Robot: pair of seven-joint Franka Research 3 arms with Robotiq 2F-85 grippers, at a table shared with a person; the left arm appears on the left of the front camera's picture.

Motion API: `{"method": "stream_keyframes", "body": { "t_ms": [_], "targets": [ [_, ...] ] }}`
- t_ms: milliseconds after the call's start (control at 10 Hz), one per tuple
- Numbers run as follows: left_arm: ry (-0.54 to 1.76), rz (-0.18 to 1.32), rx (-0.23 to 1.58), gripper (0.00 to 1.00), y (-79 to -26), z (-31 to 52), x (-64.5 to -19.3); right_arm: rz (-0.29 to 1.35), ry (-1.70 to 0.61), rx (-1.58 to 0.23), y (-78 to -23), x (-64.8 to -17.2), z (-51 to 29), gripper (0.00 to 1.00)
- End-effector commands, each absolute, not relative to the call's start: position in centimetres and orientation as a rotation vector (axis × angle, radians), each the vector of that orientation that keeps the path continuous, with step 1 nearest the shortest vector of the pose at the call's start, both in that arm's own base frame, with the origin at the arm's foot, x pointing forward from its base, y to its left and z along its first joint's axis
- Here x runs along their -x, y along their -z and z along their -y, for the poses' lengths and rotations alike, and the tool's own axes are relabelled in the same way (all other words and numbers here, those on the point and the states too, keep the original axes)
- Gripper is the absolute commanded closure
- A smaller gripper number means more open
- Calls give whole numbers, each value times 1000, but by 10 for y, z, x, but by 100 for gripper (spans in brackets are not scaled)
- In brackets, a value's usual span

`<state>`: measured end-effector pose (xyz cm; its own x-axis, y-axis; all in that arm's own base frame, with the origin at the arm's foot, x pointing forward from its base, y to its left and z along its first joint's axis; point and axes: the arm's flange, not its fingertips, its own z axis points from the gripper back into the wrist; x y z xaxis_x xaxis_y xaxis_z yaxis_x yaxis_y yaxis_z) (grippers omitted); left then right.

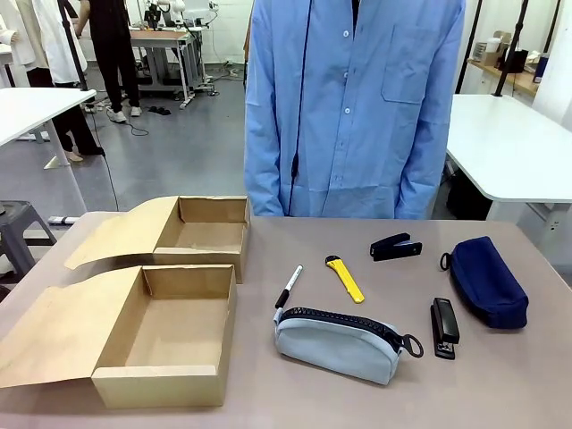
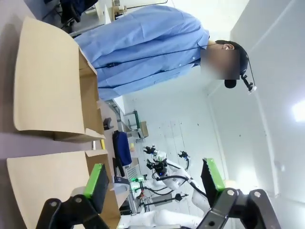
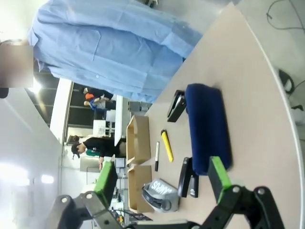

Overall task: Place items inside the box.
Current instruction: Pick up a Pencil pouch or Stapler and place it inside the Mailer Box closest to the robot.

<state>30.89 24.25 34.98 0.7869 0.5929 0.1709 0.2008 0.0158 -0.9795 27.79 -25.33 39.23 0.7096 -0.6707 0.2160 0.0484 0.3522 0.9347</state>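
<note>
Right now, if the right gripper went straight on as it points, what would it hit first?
Probably the marker pen: the open right gripper aims low across the table, seemingly passing above the nearer black stapler. Depth is unclear.

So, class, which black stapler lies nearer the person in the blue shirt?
The black stapler right of the yellow utility knife; the other black stapler lies nearer the camera, between the grey zip pouch and the navy fabric pouch.

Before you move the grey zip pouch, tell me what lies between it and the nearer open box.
Nothing visible does. Bare table separates the grey zip pouch from the nearer box, whose lid is folded open. The marker pen lies just beyond the pouch's left end, off that path.
</note>
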Motion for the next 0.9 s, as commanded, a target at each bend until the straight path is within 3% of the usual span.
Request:
{"method": "stream_keyframes", "body": {
  "t_ms": [0,300,600,800],
  "targets": [
    [-281,676,1560,0,-368,-243,-309,656,467,-1154,-403,-279,248,0],
    [-281,676,1560,0,-368,-243,-309,628,471,-1141,-399,-279,244,0],
    [-281,676,1560,0,-368,-243,-309,507,262,-798,-432,-311,141,0],
    [-281,676,1560,0,-368,-243,-309,394,-4,-571,-446,-337,46,0]
  ]
}}
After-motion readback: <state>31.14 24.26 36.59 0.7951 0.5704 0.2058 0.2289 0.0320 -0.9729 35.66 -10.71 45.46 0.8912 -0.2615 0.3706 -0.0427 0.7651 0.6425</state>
